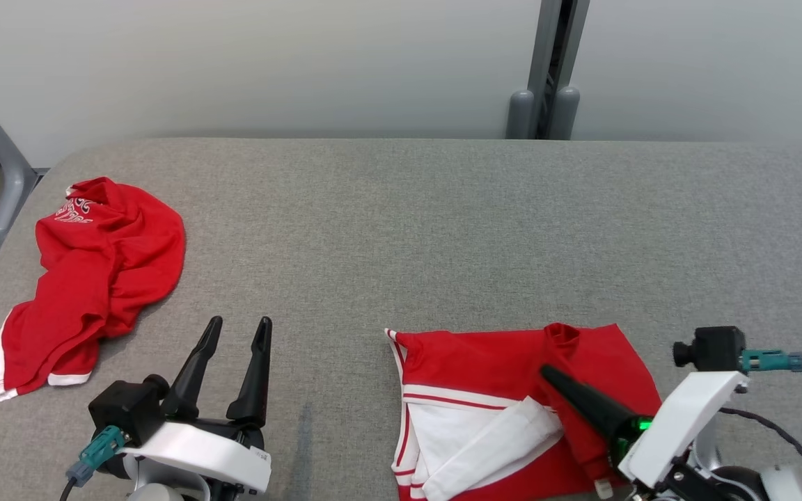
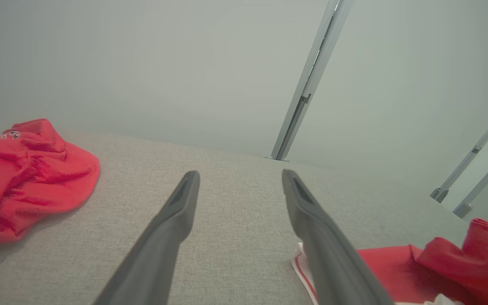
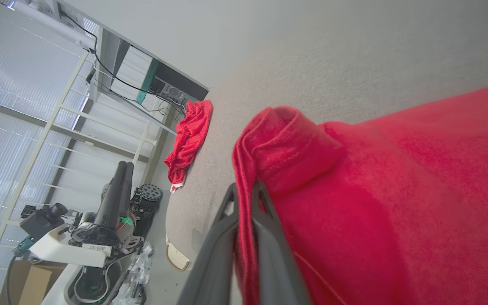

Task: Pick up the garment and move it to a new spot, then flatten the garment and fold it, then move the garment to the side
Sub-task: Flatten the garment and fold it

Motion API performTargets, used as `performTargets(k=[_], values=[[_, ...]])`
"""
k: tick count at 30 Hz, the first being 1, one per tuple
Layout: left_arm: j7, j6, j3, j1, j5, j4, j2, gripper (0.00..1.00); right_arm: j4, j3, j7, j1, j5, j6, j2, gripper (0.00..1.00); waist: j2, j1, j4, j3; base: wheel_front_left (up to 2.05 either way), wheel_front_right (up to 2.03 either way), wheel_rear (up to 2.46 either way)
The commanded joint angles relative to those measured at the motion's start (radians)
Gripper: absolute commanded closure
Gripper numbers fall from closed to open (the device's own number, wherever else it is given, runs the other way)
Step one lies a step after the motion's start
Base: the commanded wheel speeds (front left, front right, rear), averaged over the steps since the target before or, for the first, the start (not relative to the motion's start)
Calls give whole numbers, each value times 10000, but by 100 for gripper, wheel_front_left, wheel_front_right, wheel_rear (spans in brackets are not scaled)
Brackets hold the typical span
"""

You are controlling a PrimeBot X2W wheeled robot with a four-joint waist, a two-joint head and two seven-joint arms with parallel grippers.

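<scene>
The garment, red with white panels and stripes, lies partly folded near the table's front right edge. My right gripper is shut on a raised red fold of it; in the right wrist view the two fingers pinch a rolled red edge standing above the cloth. The same garment shows at the lower right of the left wrist view. My left gripper hovers open over bare table at the front left, holding nothing, its fingers wide apart.
A second red garment lies crumpled at the table's left edge, also visible as a heap and a strip in the wrist views. The grey fabric table runs back to a pale wall with a grey post.
</scene>
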Motion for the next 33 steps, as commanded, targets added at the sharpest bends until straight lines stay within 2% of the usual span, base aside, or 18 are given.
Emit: performTargets(k=[1,6,15,25,26,27,28,33], values=[[-28,-52,24,62,25,15,9,0,39,144,-156,43,192,1,-35,100,0,0,76,-9,0,0,0],[-28,-96,81,12,52,79,-114,0,480,1144,-862,-244,617,1,-38,100,0,0,321,62,0,0,0],[-29,-234,223,-168,157,179,-351,0,1391,2101,-2035,-1000,958,1,-36,100,0,0,768,327,0,0,0],[-29,-384,363,-255,292,352,-520,0,2484,2869,-2520,-1402,877,1,-35,100,0,0,1124,529,0,0,0],[-29,-403,378,-255,304,371,-531,0,2575,2941,-2557,-1426,912,1,-38,92,0,0,1140,538,0,0,0],[-29,-426,402,-252,305,389,-543,0,2623,2994,-2672,-1474,950,1,-38,41,0,0,1150,545,0,0,0],[-29,-435,414,-245,324,407,-556,0,2702,3064,-2702,-1497,1102,1,-38,0,0,0,1154,548,0,0,0],[-29,-482,501,-214,396,482,-609,0,2856,3331,-2972,-1635,1586,1,-41,0,0,0,1092,517,0,0,0]])
